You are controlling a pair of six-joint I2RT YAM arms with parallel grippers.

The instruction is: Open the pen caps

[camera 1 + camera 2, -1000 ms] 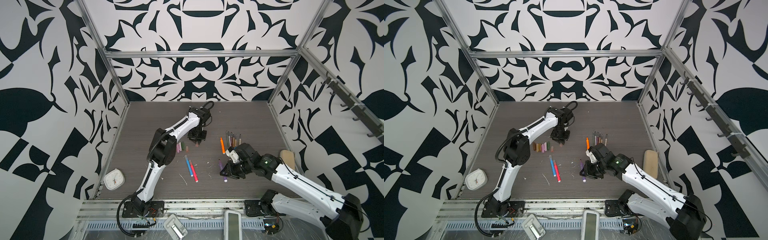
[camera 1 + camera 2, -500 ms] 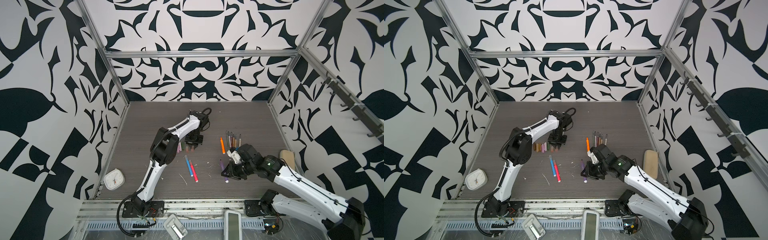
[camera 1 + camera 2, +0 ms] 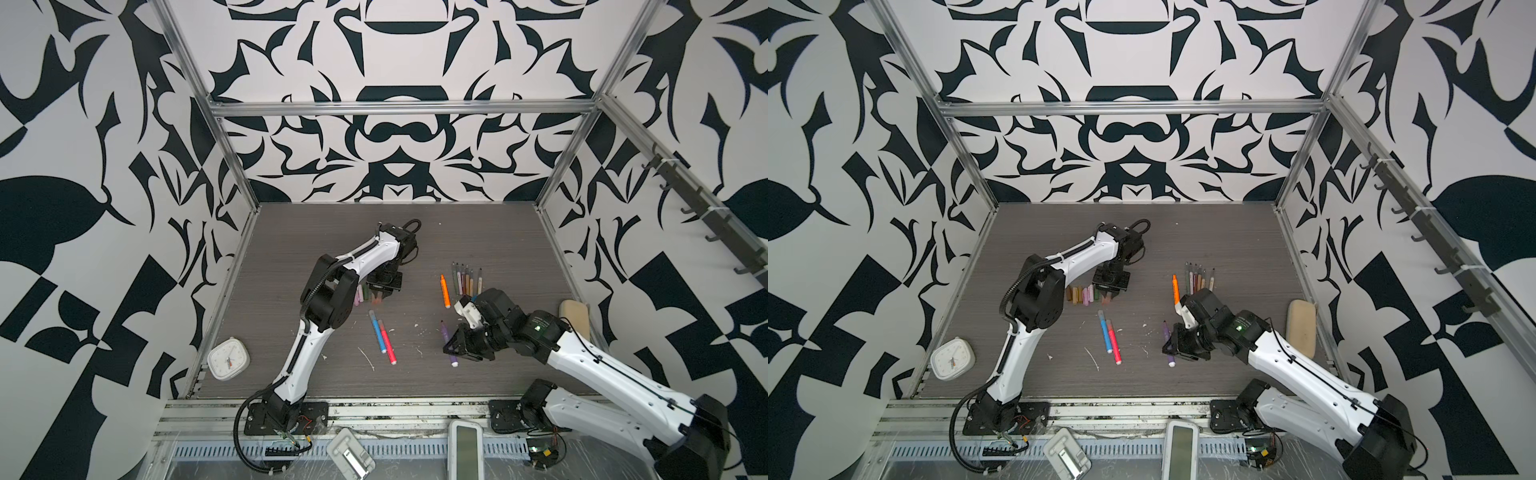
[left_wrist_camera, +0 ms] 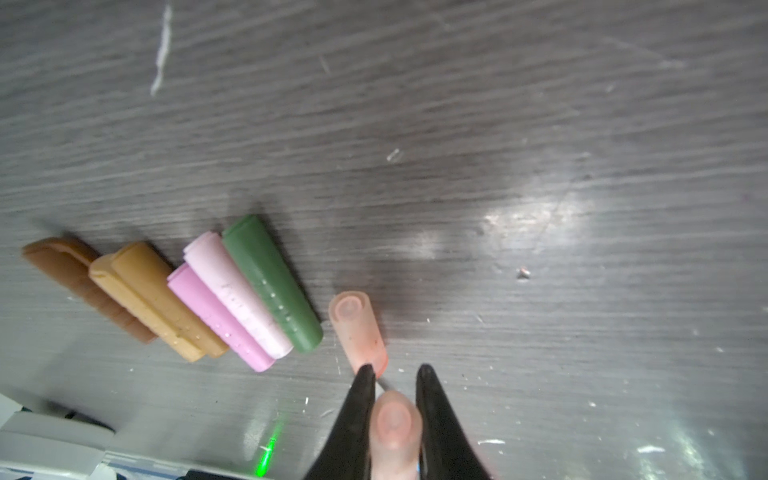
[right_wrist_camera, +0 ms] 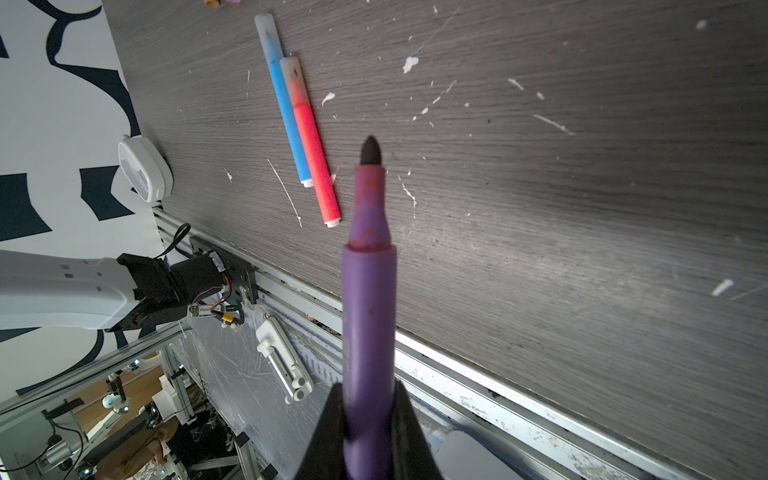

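Left pincer [image 4: 392, 372], peach cap [image 4: 392, 424] between jaws, moved beside cap row [image 4: 237, 295].

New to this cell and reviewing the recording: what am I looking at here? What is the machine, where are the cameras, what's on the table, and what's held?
Two white robot arms, a left arm and a right arm, work on a grey table. Each arm ends in a two-finger gripper.

Both top views look down on the whole scene. Each wrist view comes from a camera on one arm, looking along its fingers.

The left gripper holds a translucent peach cap, next to a row of loose caps. The right gripper is shut on an uncapped purple pen.

Also lying on the table:
- a blue pen and a red pen, both capped
- an orange pen
- a cluster of pens
- a white clock
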